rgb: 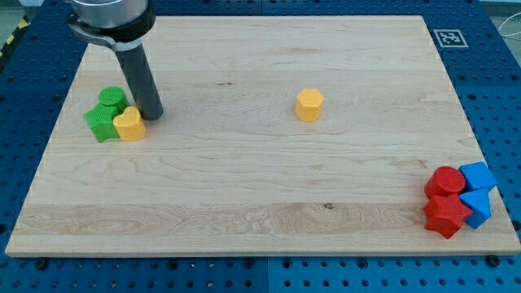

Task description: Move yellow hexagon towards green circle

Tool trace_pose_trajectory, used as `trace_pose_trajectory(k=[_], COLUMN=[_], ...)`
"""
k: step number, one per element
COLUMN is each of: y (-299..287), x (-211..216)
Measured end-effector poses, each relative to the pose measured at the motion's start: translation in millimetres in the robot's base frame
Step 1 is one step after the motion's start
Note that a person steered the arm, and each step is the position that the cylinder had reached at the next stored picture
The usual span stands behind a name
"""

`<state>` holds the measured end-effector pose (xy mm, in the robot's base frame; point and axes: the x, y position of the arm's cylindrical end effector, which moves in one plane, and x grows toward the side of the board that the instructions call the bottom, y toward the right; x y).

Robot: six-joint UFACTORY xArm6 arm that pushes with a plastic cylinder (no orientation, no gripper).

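Note:
The yellow hexagon (309, 105) sits alone right of the board's middle, toward the view's top. The green circle (111, 98) stands at the view's left, touching a green star-like block (101, 121) below it and close to a yellow heart-like block (129, 124). My tip (152, 114) rests on the board just right of the green circle and just above-right of the yellow heart, far to the left of the yellow hexagon.
A cluster at the view's bottom right holds a red round block (445, 181), a red star-like block (447, 214), a blue block (477, 175) and a blue triangular block (477, 205). A fiducial tag (448, 37) marks the board's top right corner.

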<state>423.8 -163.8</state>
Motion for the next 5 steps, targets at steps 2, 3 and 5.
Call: trace_pose_trajectory(k=[2,3,5], y=[89.2,145.0,283.3], x=[-22.7,10.8,20.7])
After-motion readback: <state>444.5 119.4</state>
